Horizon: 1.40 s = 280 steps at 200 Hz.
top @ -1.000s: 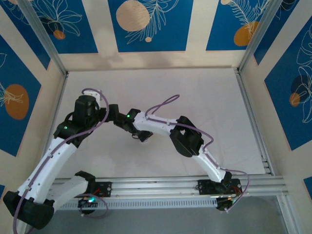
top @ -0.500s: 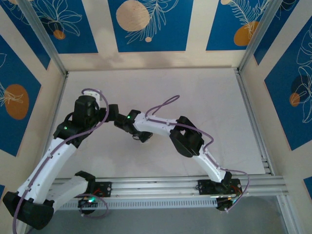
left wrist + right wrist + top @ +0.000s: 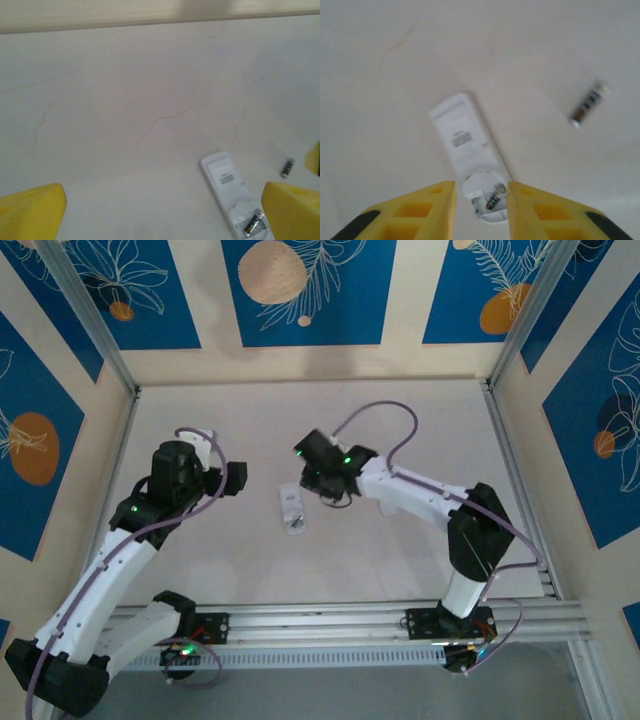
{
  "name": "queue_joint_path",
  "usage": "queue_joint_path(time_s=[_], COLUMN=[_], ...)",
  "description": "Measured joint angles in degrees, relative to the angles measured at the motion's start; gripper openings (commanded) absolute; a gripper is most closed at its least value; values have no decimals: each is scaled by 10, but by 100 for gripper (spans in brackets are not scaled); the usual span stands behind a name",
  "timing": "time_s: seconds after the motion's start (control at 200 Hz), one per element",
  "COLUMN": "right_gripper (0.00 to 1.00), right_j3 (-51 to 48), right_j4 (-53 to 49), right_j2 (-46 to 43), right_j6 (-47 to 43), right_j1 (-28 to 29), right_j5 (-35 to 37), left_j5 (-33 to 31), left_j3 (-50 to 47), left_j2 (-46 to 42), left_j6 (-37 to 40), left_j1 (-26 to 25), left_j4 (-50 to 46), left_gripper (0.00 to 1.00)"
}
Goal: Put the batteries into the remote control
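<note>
Remote control point(image 3: 291, 510) lies back-up on the table point(image 3: 420, 420), one cell in and one out.
From above, the left gripper point(image 3: 236, 480) sits to the remote's left and the right gripper point(image 3: 314, 478) just off its far right corner. The wrist views add detail: an open compartment point(image 3: 487, 200) with the seated battery point(image 3: 494, 200) inside, and the loose battery point(image 3: 589, 106) lying apart from the remote. The left gripper's fingers point(image 3: 292, 210) are spread wide and the right's are moderately parted. Both are empty.

The pale table point(image 3: 420, 430) carries the remote control point(image 3: 291, 508), lying back-side up, and one loose battery point(image 3: 589, 105) nearby, apart from it.
</note>
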Motion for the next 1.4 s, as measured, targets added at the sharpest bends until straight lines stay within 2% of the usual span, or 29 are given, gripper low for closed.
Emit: queue_joint_path(time_s=[0.105,0.185,0.295,0.42,0.585,0.76,0.92,1.13,1.401], right_gripper=[32,38,39,39,39,41,41,37,38], right_j3=[0,0,-1,17,30,30,47,89,100], right_j4=[1,-15,-24,-43,-48,-45,-52,-75,-114], right_j2=[-5,-5,0,41,105,129,144,173,181], right_j6=[-260,-436,-656,-838,-1004,-1121,-1186,-1223,-1241], right_j1=[-32,-29,-18,-16,-21,-22,-22,-22,-22], right_j5=[-75,-109,-143,-182,-228,-250,-273,-287,-290], left_j5=[30,44,58,92,148,151,147,142,138], left_j3=[-2,-5,-16,-45,-120,-142,-142,-142,-142], left_j2=[-3,-7,-18,-43,-102,-125,-125,-130,-132], left_j6=[24,38,54,80,136,185,204,205,205], left_j1=[0,1,1,1,2,3,3,3,3], left_j4=[6,11,23,52,113,129,132,137,138], left_gripper=[100,100,100,98,98,99,100,100,100])
